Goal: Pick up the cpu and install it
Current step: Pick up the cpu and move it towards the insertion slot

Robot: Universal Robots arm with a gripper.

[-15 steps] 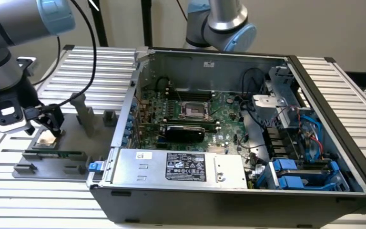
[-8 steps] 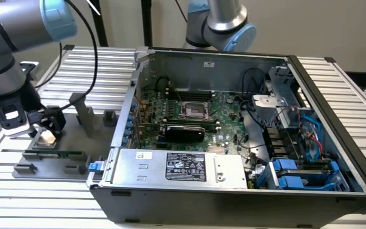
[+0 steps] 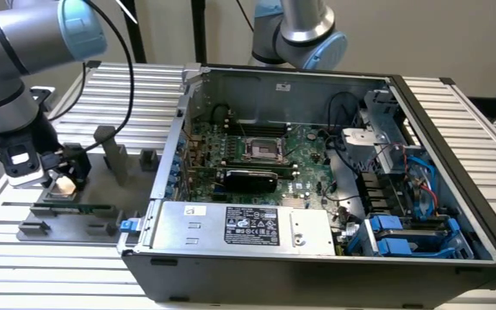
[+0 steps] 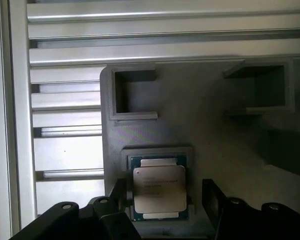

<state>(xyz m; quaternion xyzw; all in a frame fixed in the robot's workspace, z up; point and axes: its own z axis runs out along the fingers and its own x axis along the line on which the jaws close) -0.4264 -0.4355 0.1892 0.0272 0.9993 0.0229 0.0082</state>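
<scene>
Ribbed aluminium table (image 3: pixel 136 87), 9 o'clock of open dark computer case (image 3: pixel 317 268): silvery flat square cpu (image 4: pixel 159 186), likely light, rigid, fragile; black gripper (image 4: pixel 164 202) wide, astride; pinch opposite edges.

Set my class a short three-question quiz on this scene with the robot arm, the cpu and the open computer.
1. True or false: the cpu already sits inside the computer.
2. Choose one. The tool is: A) shut on the cpu; B) open, with a finger on each side of the cpu; C) shut and holding nothing.
3. Fill in: the cpu lies in a recess of the grey ____.

Key: 1 false; 2 B; 3 holder.
</scene>
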